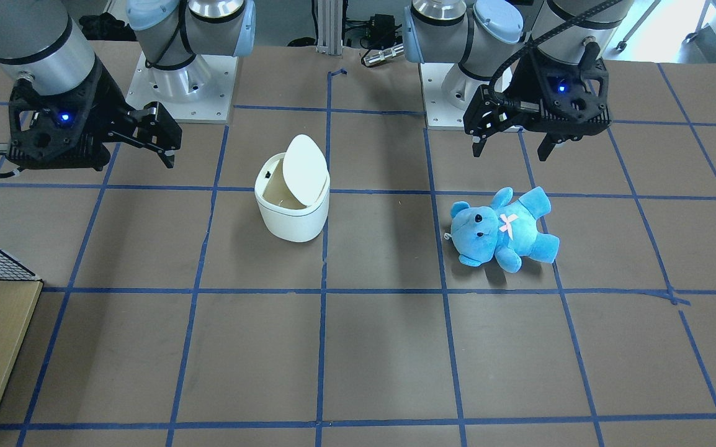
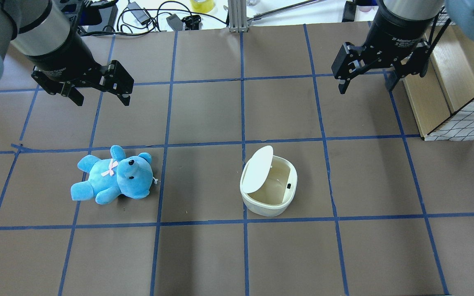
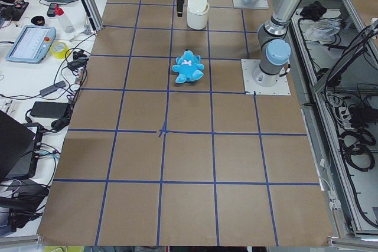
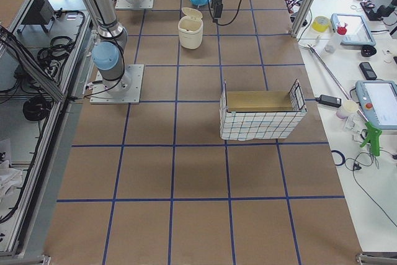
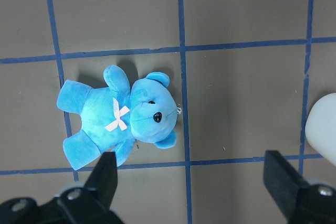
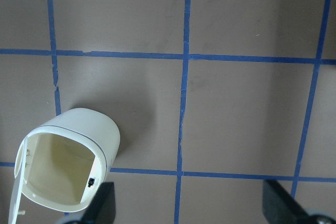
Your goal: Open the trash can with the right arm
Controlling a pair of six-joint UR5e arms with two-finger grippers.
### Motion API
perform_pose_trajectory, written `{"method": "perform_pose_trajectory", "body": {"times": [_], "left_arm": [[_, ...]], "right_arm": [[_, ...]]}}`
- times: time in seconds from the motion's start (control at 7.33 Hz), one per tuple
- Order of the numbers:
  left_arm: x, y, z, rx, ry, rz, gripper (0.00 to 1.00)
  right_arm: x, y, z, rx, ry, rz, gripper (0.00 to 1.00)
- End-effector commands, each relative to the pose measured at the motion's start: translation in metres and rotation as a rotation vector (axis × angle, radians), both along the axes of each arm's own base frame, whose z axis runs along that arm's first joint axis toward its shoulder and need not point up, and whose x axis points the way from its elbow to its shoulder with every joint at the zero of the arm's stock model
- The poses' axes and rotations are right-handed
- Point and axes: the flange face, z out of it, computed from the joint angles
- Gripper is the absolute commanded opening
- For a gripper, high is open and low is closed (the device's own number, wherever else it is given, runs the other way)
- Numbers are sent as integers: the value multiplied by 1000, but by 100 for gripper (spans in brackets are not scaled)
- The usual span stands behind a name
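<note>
The white trash can (image 2: 280, 206) stands near the table's middle with its flip lid (image 2: 257, 169) tilted up, so the beige inside shows. It also shows in the front view (image 1: 293, 225) and low left in the right wrist view (image 6: 84, 129). My right gripper (image 2: 365, 88) hangs open and empty above the table, beyond and to the right of the can and apart from it; in the front view it (image 1: 162, 139) is at the left. My left gripper (image 2: 102, 98) is open and empty above the blue plush bear (image 2: 113, 174).
A wooden box with a wire-mesh side (image 2: 446, 102) stands at the right edge, close beside my right gripper. The bear (image 1: 504, 230) lies on its back left of the can. Cables and gear lie beyond the table's far edge.
</note>
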Motion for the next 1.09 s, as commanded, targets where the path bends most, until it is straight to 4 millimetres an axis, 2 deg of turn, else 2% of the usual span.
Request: {"method": "perform_pose_trajectory", "body": {"times": [0.0,0.95], "left_arm": [[0,0,0,0,0,0,100],[0,0,0,0,0,0,100]], "right_arm": [[0,-1,1,-54,6,2,100],[2,-3,6,-77,2,2,100]]}}
